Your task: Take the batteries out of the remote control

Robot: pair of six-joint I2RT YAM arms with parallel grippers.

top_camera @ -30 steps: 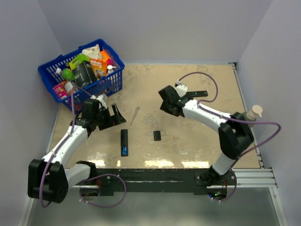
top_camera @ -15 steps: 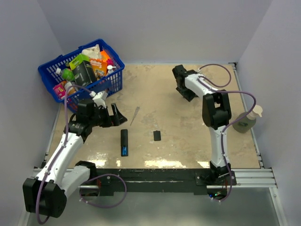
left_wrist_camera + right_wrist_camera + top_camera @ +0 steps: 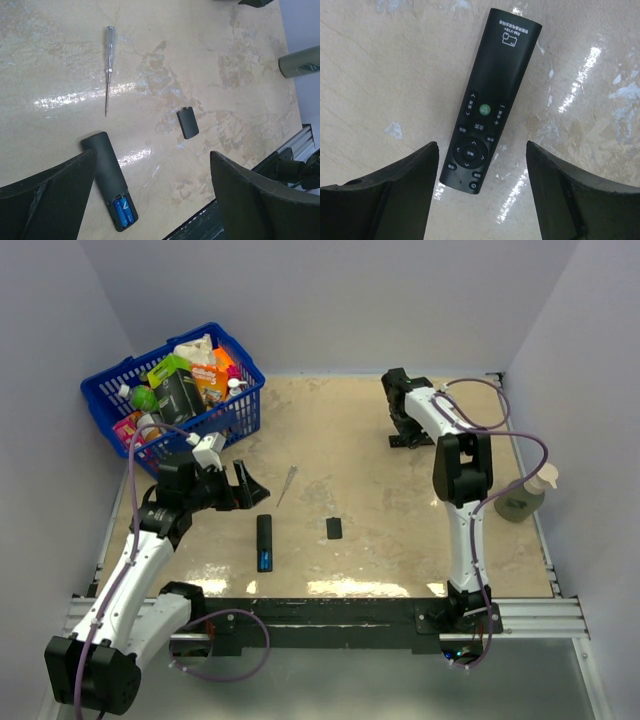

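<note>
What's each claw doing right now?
Left claw: open, empty, over the opened remote.
Right claw: open, empty, over the second remote.

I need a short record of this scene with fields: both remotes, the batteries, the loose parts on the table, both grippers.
open remote: face down, compartment uncovered
batteries: blue, inside that compartment
second remote: buttons up, flat on table
battery cover: loose on table, apart from remotes
screwdriver: loose on table
left gripper: open, empty, beside the open remote
right gripper: open, straddling the second remote
</note>
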